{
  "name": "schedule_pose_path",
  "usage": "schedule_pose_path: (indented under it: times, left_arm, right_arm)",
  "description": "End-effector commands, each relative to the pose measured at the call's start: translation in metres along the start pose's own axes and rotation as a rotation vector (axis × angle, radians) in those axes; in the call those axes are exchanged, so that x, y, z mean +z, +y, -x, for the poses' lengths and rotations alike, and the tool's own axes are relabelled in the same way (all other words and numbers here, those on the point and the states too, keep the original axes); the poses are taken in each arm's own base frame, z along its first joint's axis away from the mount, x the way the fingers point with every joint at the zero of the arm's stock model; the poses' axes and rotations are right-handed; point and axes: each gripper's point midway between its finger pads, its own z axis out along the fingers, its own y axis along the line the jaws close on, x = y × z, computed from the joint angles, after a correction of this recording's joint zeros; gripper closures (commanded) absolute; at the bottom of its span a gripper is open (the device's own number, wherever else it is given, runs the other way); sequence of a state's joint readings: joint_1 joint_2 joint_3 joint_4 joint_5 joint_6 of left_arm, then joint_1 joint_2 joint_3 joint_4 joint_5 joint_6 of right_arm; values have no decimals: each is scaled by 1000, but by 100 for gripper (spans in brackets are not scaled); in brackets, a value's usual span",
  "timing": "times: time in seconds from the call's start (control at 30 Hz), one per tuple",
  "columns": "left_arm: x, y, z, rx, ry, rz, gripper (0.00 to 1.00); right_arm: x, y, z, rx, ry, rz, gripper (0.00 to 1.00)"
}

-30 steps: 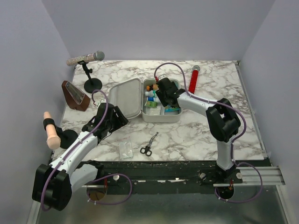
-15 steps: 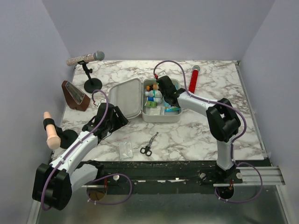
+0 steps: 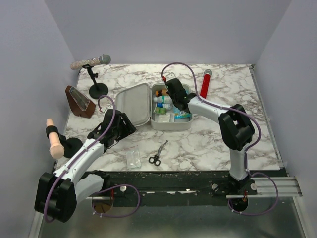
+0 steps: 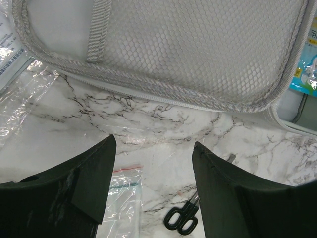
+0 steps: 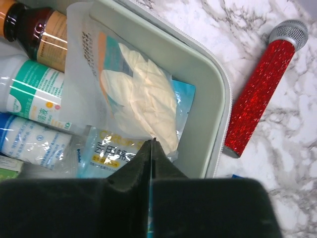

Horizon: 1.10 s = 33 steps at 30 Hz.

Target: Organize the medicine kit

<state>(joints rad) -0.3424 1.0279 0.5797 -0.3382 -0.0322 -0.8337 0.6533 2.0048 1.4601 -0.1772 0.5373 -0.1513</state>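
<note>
Marble-patterned bench (image 3: 223, 144) carries the medicine kit (image 3: 171, 125), which lies open about midway between the left and right edges, nearer the far edge than the near one. Its lid (image 3: 132, 105) is folded flat onto the bench on the left, with the grey mesh pocket (image 4: 198, 44) facing up. The tray on the right is packed. Along one side of the tray sit a brown bottle (image 5: 42, 29), a white bottle with a green label (image 5: 29, 89) and a blue-labelled bottle (image 5: 29, 141), side by side. A clear packet of pale gloves (image 5: 138, 99) lies over blue sachets (image 5: 106, 153) against the tray's wall.

The right gripper (image 5: 151, 145) hangs over the tray with its fingers pressed together and no gap between them. The tips are at the edge of the glove packet, but whether they touch it cannot be told.

The left gripper (image 4: 153, 144) sits low over bare bench just off the lid's near edge, its fingers spread apart with nothing between them.

Small black-handled scissors (image 3: 157, 156) lie close to the near edge, with a clear zip bag (image 3: 132, 158) just to their left. A red glitter microphone (image 3: 205, 83) lies beside the kit on its right, towards the far edge, apart from the tray. At the far-left corner a silver-headed microphone (image 3: 89, 62) rests on a black stand (image 3: 98, 89), and a brown wedge-shaped object (image 3: 79, 101) stands near the left edge beside it.
</note>
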Motion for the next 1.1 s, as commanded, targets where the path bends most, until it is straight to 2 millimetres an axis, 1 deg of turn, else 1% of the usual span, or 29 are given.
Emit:
schedule_pose_path:
  times: [0.0,0.03,0.07,0.13,0.17,0.33,0.37,0.43,0.53,0.57,0.63,0.7,0.77,0.8,0.83,0.97,1.0,1.07]
  left_arm:
    - [0,0,-3,13,11,-13,27]
    - [0,0,-4,14,13,-13,27]
    - [0,0,-4,13,13,-13,27]
    - [0,0,-4,13,13,-13,27]
    - [1,0,-4,14,15,-10,27]
    - [0,0,-4,14,15,-10,27]
    - [0,1,-5,13,18,-8,27]
    - [0,1,-5,15,18,-6,27]
    - [0,2,-5,15,19,-3,27]
    - [1,2,-4,12,17,-3,27]
    - [1,0,-4,13,15,-6,27]
    - [1,1,-4,13,20,-4,27]
    - [1,0,-3,15,15,-6,27]
    - [1,-1,-3,13,14,-9,27]
    - [1,-1,-3,11,14,-11,27]
    - [2,-3,-3,8,16,-16,27]
    - [2,-3,-2,7,15,-19,27]
    - [2,-4,-3,7,18,-19,27]
  right_arm:
    - [8,6,9,7,-23,14,79]
    - [8,6,9,8,-23,13,68]
    - [8,6,9,10,-23,13,61]
    - [10,7,10,9,-23,16,55]
    - [10,8,11,9,-23,19,53]
    - [19,16,11,8,-14,55,53]
    - [20,18,11,7,-9,63,55]
    - [22,19,11,19,-4,78,71]
    - [21,17,11,48,-4,86,97]
    - [20,16,11,57,-5,83,99]
    - [13,12,13,79,-12,81,99]
    - [-1,6,17,113,-24,85,99]
    - [-21,0,26,163,-52,114,99]
    - [-30,-1,28,181,-54,135,99]
    - [-43,-3,35,219,-65,160,99]
    - [-69,9,39,252,-8,289,99]
    - [-71,11,37,260,20,303,99]
    - [-75,14,27,287,81,316,99]
